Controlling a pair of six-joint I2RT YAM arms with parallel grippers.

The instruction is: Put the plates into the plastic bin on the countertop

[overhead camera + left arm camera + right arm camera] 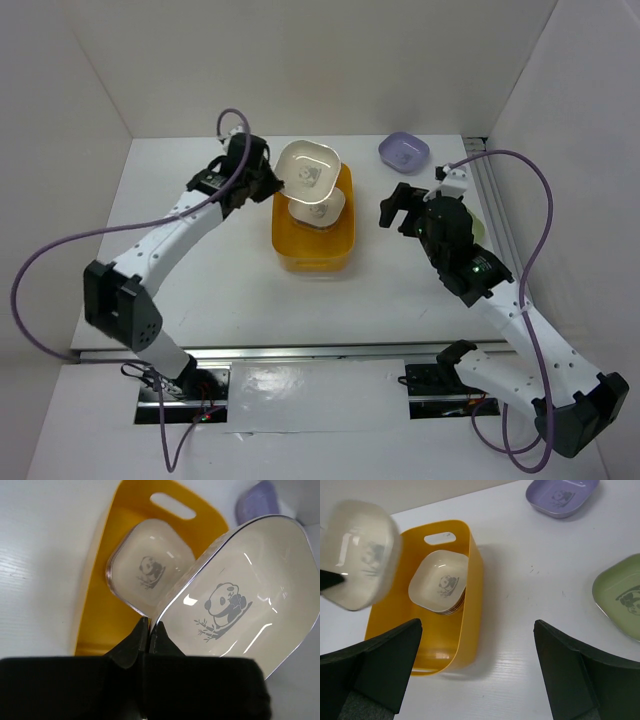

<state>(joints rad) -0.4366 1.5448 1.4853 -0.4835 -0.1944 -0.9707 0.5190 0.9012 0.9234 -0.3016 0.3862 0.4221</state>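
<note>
My left gripper [277,183] is shut on the rim of a cream plate [308,172] with a panda print and holds it tilted above the far end of the orange plastic bin [340,250]. In the left wrist view the jaws [149,626] pinch the plate's edge [240,600]. A stack of plates, cream on top [320,211], lies inside the bin [95,620]. A lavender plate [404,151] lies at the back right. A green plate [622,595] lies on the countertop under my right arm. My right gripper [400,207] is open and empty, right of the bin.
White walls close in the countertop [200,280] at the back and both sides. The right wrist view shows the bin [472,580], the stack [440,582], the held plate [360,552] and the lavender plate [560,495].
</note>
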